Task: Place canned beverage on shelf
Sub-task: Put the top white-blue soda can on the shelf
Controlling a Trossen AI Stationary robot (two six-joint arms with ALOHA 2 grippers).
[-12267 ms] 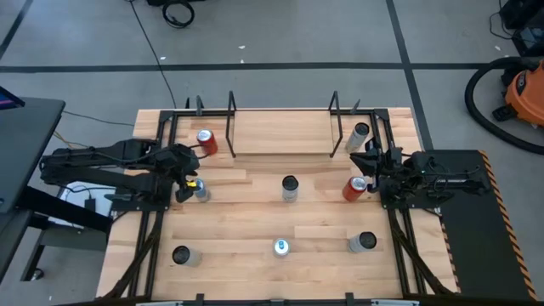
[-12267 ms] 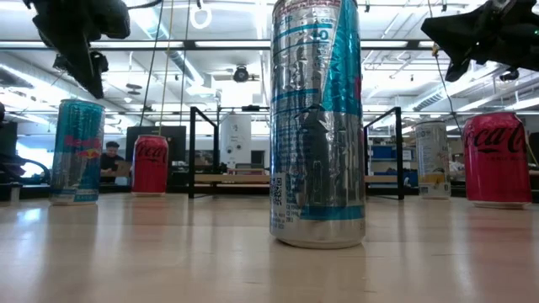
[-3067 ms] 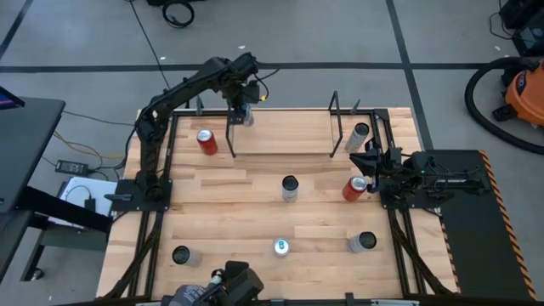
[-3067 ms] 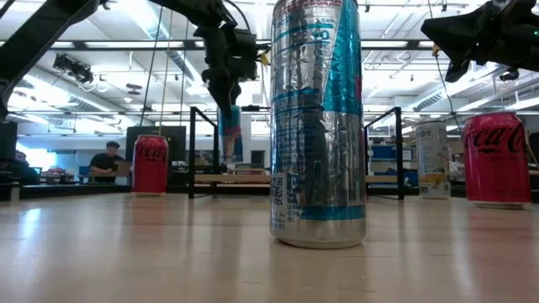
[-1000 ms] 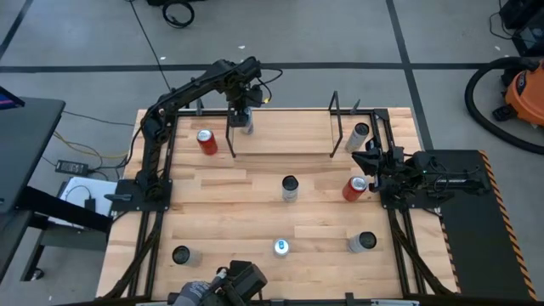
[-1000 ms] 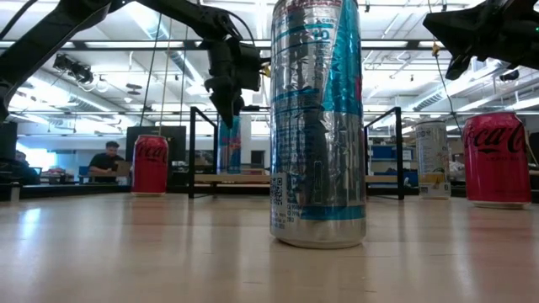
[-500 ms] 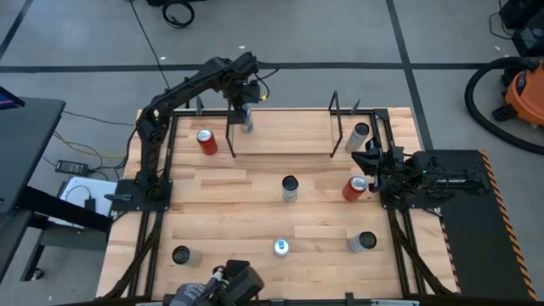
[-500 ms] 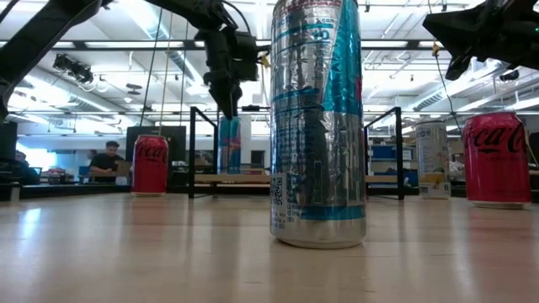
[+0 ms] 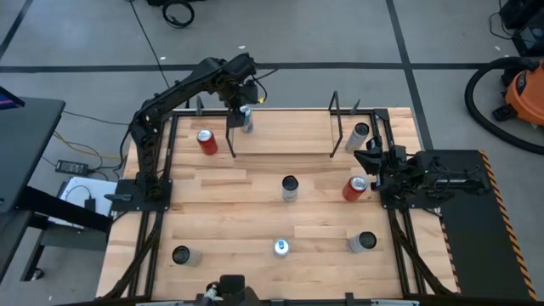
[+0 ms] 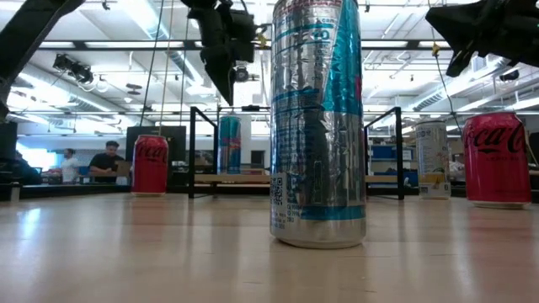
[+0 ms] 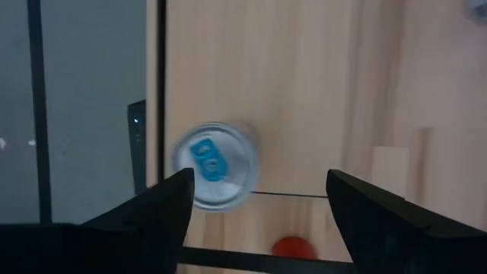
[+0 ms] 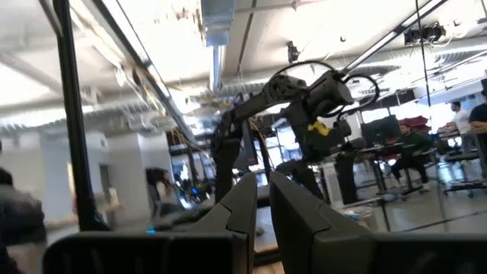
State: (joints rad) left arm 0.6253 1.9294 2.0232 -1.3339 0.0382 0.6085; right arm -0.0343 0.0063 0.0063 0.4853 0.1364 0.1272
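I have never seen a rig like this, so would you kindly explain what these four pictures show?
Two dark robot arms work at a butcher-block table. One camera looks straight down, one sits at tabletop height, and one rides on each wrist. The left gripper, jaws open and holding nothing, hangs above a slim blue-and-silver can standing on the light wood shelf with black rod uprights. The right gripper, jaws shut and empty, waits at the table's right edge. Other red and silver cans stand on the table.
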